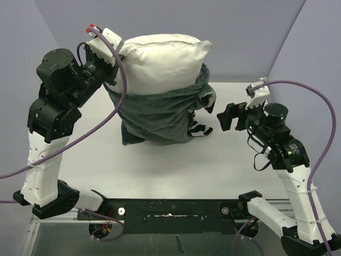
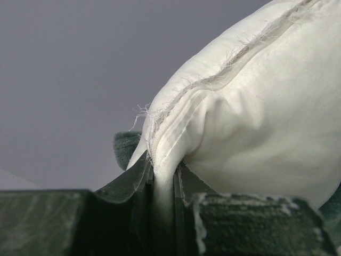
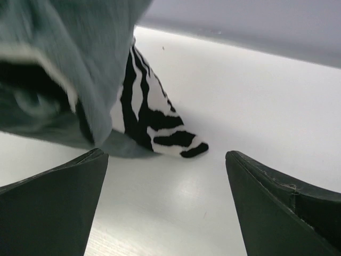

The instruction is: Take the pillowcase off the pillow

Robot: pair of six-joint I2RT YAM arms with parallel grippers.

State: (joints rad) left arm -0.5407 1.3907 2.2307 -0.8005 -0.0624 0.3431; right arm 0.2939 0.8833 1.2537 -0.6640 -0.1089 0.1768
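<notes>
The left hand (image 1: 116, 63), at ten o'clock, is clamped on a seamed corner of the pillow (image 1: 160, 61), holding it up. The pillowcase (image 1: 154, 114) sags round its lower half, bunched on the surface (image 1: 176, 170) at centre. The right hand (image 1: 222, 117), at three o'clock just beside the pillowcase, gapes wide and empty. Peeling looks well along — next, that hand should pinch loose fabric and drag it downward.

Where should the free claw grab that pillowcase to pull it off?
The bunched rim of the pillowcase, on the side facing the right arm, approached sideways by the open right claw. It bulges out there, while the left claw pinches the pillow corner, holding it up.
</notes>
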